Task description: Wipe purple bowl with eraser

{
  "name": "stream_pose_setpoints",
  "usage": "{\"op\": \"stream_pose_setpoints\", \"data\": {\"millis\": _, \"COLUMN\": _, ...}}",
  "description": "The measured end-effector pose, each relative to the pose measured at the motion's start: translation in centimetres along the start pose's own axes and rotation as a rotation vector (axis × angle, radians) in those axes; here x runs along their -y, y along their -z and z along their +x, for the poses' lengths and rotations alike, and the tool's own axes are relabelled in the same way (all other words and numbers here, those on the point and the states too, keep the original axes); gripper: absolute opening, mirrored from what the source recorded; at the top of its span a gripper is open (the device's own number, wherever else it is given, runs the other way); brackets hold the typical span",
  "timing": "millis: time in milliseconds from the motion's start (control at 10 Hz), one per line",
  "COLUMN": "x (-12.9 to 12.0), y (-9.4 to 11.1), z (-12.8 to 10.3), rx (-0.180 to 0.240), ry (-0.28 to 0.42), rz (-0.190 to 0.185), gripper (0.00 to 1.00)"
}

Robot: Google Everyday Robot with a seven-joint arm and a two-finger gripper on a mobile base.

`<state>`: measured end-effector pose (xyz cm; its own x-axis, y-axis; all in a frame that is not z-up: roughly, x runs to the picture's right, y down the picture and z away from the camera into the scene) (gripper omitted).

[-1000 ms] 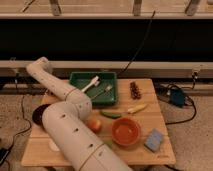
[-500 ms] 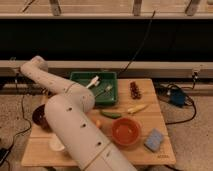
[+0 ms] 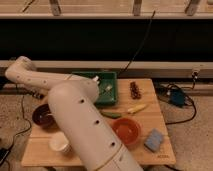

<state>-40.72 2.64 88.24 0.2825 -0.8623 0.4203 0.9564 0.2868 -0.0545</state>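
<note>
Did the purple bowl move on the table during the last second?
No. The purple bowl stays at the left edge of the table, with the same gap to the green tray. The pincer is raised behind it.

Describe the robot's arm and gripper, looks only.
The arm is off-white, built of thick rounded tubular links dotted with small dark holes, with a bulbous elbow. The gripper, raised behind the purple bowl, is mostly hidden; its look cannot be made out.
</note>
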Motion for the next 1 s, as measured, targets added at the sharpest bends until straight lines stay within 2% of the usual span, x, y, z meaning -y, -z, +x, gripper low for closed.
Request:
{"op": "stream_pose_setpoints", "data": {"millis": 300, "x": 1.2, "y": 2.0, "z": -3.7, "rx": -0.001, "ry": 0.063, "rz": 0.025, "gripper": 0.00}}
{"op": "stream_pose_setpoints", "data": {"millis": 600, "x": 1.5, "y": 3.0, "z": -6.6, "rx": 0.006, "ry": 0.101, "rz": 0.031, "gripper": 0.00}}
{"op": "stream_pose_setpoints", "data": {"millis": 1000, "x": -0.7, "y": 5.0, "z": -11.3, "rx": 0.021, "ry": 0.101, "rz": 0.031, "gripper": 0.00}}
